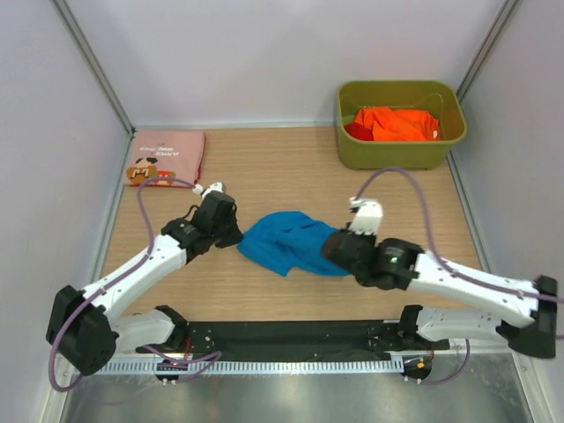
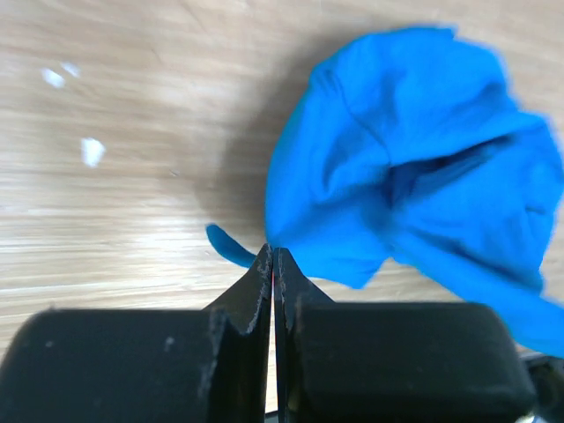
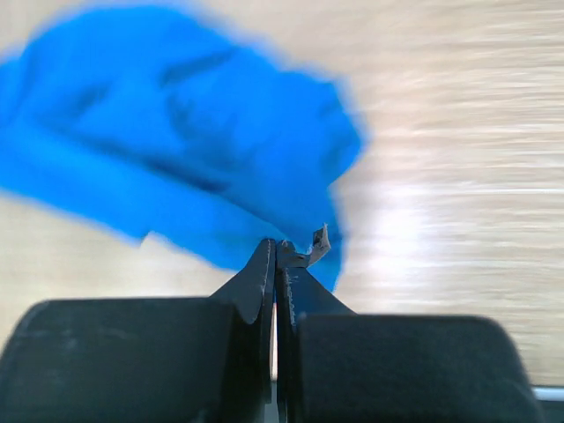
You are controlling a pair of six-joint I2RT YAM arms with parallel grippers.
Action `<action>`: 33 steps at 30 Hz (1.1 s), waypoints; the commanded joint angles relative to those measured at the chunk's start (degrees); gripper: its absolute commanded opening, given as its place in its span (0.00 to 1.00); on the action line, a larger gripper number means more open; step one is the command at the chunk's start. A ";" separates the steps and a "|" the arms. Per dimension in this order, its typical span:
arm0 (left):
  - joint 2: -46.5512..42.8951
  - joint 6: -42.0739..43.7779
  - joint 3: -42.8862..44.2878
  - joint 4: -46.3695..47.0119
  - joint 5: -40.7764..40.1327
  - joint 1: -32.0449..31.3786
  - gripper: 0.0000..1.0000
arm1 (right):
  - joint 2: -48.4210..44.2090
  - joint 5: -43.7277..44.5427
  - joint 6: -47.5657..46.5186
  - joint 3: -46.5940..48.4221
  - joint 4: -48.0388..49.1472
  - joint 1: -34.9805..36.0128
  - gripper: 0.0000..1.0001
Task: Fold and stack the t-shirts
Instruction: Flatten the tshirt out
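A bright blue t-shirt (image 1: 286,242) lies bunched in the middle of the table between my two grippers. My left gripper (image 1: 233,233) is at its left edge, and in the left wrist view the left gripper (image 2: 273,254) is shut with the blue t-shirt (image 2: 405,176) pinched at its tips. My right gripper (image 1: 333,247) is at the shirt's right edge. In the blurred right wrist view the right gripper (image 3: 277,245) is shut on the hem of the blue t-shirt (image 3: 176,150). A folded pink t-shirt (image 1: 166,157) with brown print lies at the back left.
An olive-green bin (image 1: 401,157) stands at the back right, holding an orange t-shirt (image 1: 397,123) and a red one (image 1: 357,130). Grey walls close in the table on three sides. The black arm bases line the near edge.
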 commanded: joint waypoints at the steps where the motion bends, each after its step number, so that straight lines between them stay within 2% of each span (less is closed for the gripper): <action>1: -4.24 2.48 4.36 -8.39 -6.61 1.47 0.00 | -9.34 8.57 4.03 1.42 -11.96 -12.00 0.01; 5: -4.86 2.92 4.63 -9.98 -7.77 2.61 0.00 | -14.45 3.31 -2.48 -2.09 -7.49 -21.95 0.01; 11: 0.32 4.68 4.10 -9.37 -7.41 5.68 0.00 | -11.04 -2.58 -4.24 -9.82 -0.98 -30.58 0.01; 16: 0.68 4.59 4.01 -7.70 -6.01 6.92 0.00 | -11.46 -8.02 -6.86 -12.03 5.25 -40.86 0.01; 18: 1.20 5.11 3.75 -7.35 -5.83 6.92 0.00 | -9.20 -10.84 -9.76 -11.25 8.59 -46.64 0.01; 23: 2.35 4.95 2.00 -6.56 -5.13 8.94 0.00 | -3.64 -13.14 -13.03 -3.87 8.87 -54.40 0.01; 28: -0.72 3.19 -0.03 -5.42 -5.74 11.58 0.00 | -2.42 -16.82 -14.87 -3.33 10.88 -63.01 0.01; 30: -1.43 2.92 -0.99 -4.01 -4.70 11.67 0.00 | -1.80 -19.71 -17.49 -4.03 12.64 -64.08 0.01; 33: 0.06 3.18 -1.44 -2.26 -0.84 11.58 0.00 | -0.74 -24.89 -20.84 -3.77 13.26 -63.74 0.17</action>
